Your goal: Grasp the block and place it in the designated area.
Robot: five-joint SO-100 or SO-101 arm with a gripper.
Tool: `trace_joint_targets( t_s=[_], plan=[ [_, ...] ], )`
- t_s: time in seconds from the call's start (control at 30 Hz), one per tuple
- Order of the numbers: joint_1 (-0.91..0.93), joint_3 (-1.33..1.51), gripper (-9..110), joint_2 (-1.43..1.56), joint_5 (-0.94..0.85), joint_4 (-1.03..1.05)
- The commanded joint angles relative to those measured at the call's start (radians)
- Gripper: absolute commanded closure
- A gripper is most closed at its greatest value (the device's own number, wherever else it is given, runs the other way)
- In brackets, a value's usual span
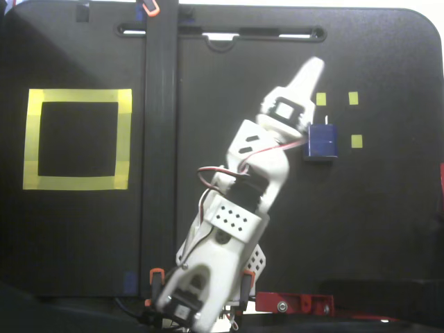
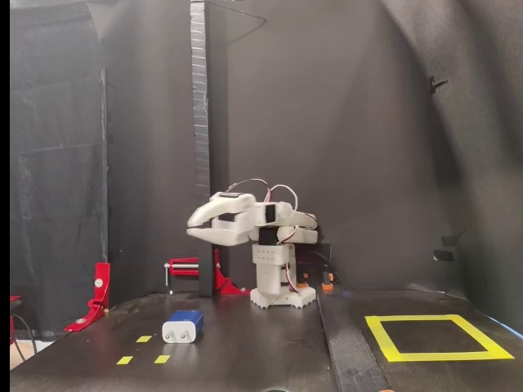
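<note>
The dark blue block [image 1: 321,142] lies on the black table right of the arm, its prongs pointing to the top of this fixed view. In the other fixed view it [image 2: 182,327] sits at front left, showing a white face. My white gripper [image 1: 314,68] reaches past the block's upper left, and its jaws look shut and empty. It [image 2: 190,226] hangs well above the table, not touching the block. The designated area, a large yellow tape frame [image 1: 76,182], lies far left in one fixed view and at front right [image 2: 392,346] in the other.
Small yellow tape squares [image 1: 353,98] surround the block, also in the other fixed view [image 2: 144,338]. A black raised strip [image 1: 159,139] runs across the table between arm and frame. Red clamps [image 2: 98,294] stand at the table's edge. A slot handle [image 1: 222,32] lies at the far edge.
</note>
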Motion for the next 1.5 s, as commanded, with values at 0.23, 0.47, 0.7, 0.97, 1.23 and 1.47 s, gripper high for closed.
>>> trace_joint_targets(
  t_s=[0.23, 0.47, 0.7, 0.97, 1.23, 1.47],
  plan=[
    [0.155, 0.003, 101, 0.040, -0.008, 0.012],
    [0.156, 0.003, 102, 0.040, -0.005, 0.006],
    [0.147, -0.075, 102, -0.107, 0.000, -0.037],
    [0.133, -0.492, 102, -0.488, 0.005, 0.207],
    [0.114, -0.687, 102, -0.724, -0.012, 0.419],
    [0.112, -0.914, 102, -0.919, -0.055, 0.718]
  ],
)
